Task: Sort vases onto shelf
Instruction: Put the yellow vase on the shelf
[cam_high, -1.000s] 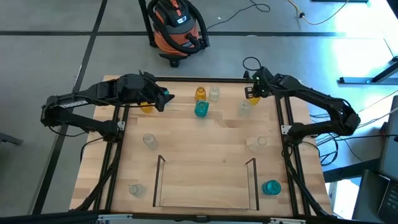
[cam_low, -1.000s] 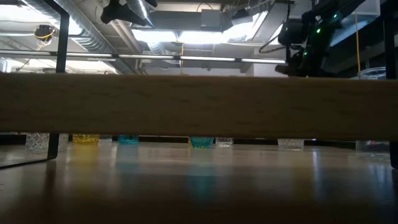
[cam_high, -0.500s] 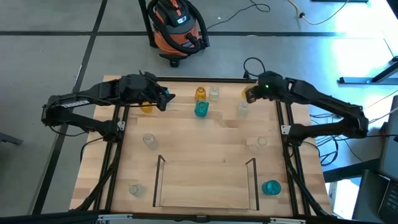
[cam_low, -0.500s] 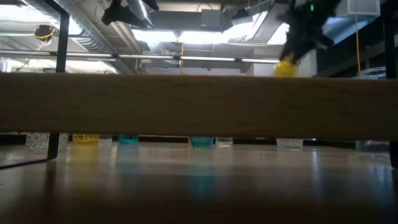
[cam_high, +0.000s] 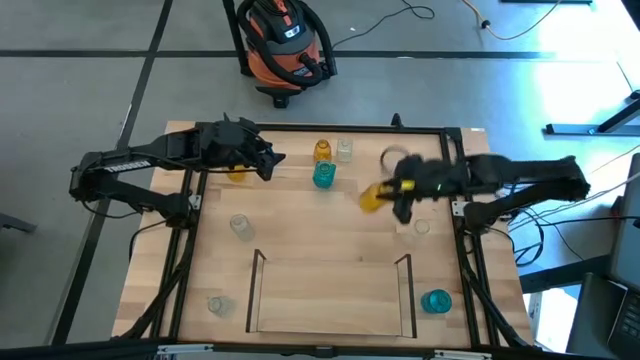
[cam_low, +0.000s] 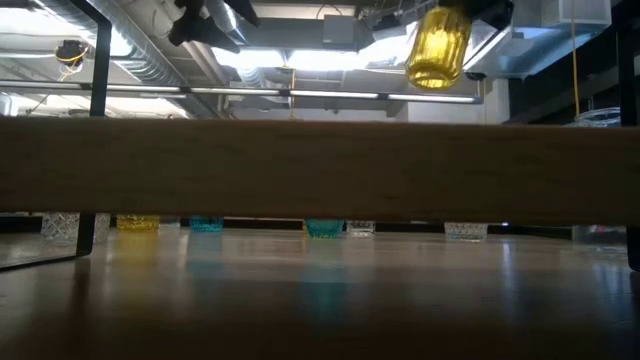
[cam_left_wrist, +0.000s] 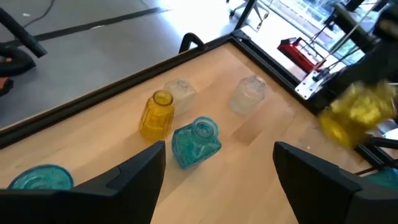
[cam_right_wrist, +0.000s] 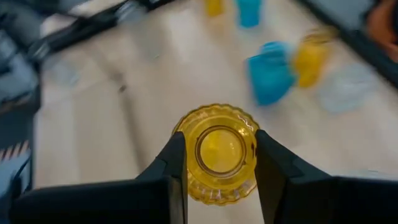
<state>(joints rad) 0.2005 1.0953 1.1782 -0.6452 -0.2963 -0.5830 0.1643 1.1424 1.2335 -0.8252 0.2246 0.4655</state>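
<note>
My right gripper (cam_high: 385, 192) is shut on an amber-yellow vase (cam_high: 371, 197) in the air over the table's right middle; the vase also shows in the low view (cam_low: 438, 45). My left gripper (cam_high: 270, 160) hovers open and empty over the far left, its fingers apart in its wrist view (cam_left_wrist: 217, 171). An amber vase (cam_high: 322, 151), a clear vase (cam_high: 345, 151) and a teal vase (cam_high: 324, 175) stand on their bases at the far middle. The shelf (cam_high: 256, 290) lies at the near middle with nothing on it. My right gripper pinches the amber vase between its two fingers, one finger (cam_right_wrist: 174, 171) on each side of the ribbed upper body (cam_right_wrist: 189, 146). The fingers come from above, and the wrist view looks down into the vase's mouth. The vase hangs below the fingers, lifted clear of the table.
More vases stand on the table: amber (cam_high: 236, 172), clear (cam_high: 240, 226), (cam_high: 216, 304), (cam_high: 420, 229), (cam_high: 390, 158), teal (cam_high: 436, 300). A black frame (cam_high: 460, 215) bounds the tabletop. A wooden board (cam_low: 320, 170) blocks most of the low view. A vacuum cleaner (cam_high: 285, 45) stands beyond the far edge.
My right gripper has carried the amber vase from the far right corner toward the near edge and the table's middle, keeping it clear of the table. In the low view the vase has come much nearer.
</note>
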